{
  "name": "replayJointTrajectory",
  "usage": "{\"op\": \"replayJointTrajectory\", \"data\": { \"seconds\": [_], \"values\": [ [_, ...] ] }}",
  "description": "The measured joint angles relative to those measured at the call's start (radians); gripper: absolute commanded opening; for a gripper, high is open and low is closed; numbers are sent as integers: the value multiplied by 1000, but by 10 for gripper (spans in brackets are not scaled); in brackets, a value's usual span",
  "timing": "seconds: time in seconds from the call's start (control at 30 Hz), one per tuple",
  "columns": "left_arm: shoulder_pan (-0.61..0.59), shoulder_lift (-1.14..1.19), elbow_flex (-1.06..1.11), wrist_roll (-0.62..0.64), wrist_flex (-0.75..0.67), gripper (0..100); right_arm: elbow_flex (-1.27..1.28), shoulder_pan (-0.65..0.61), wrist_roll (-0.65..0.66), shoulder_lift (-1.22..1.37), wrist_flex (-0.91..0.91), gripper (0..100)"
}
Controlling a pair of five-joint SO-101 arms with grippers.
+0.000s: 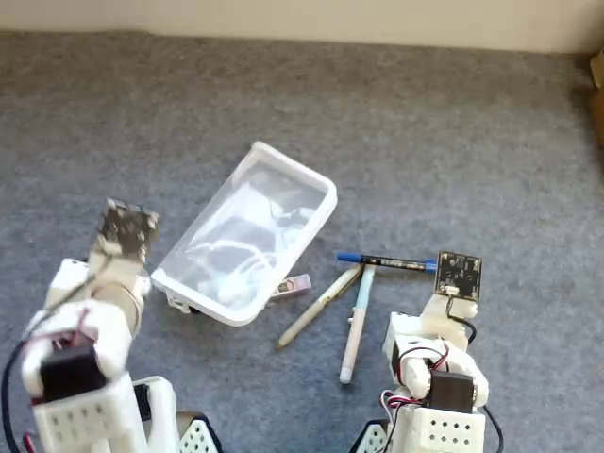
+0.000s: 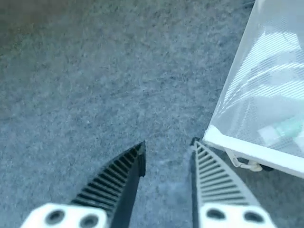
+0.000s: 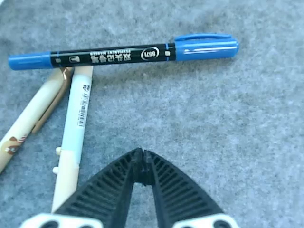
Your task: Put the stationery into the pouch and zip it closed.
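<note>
- The pouch [image 1: 247, 236] is lying flat and slanted on the grey carpet [image 1: 425, 123], between the two arms. It is holding a few pale items [image 2: 280, 130], one with a teal patch; I am not able to identify them.
- A small pinkish item [image 1: 294, 285] is lying outside the pouch, just beside its near corner.
- The pouch is showing clear, mesh-patterned walls, white edging and a white zip pull [image 2: 243, 164] at one corner.
- On the carpet beside the pouch, a blue marker [image 3: 123, 52] is lying across the ends of a beige pen [image 3: 28, 118] and a pale blue pen [image 3: 73, 123], which are fanning apart.
- The left gripper [image 2: 168, 145] is hovering over bare carpet just beside the pouch's corner, jaws standing moderately apart, gripping nothing.
- The right gripper [image 3: 142, 153] is pointing down at the carpet near the pens, jaws pressed together, nothing between them.
</note>
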Motion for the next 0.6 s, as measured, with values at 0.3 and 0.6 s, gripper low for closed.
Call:
{"op": "replayJointTrajectory", "data": {
  "seconds": [0.3,0.6],
  "values": [
    [-55,479,-130,-74,-71,231,0,0,0,0,0,5],
    [-101,773,-132,-74,-327,231,0,0,0,0,0,5]
  ]
}}
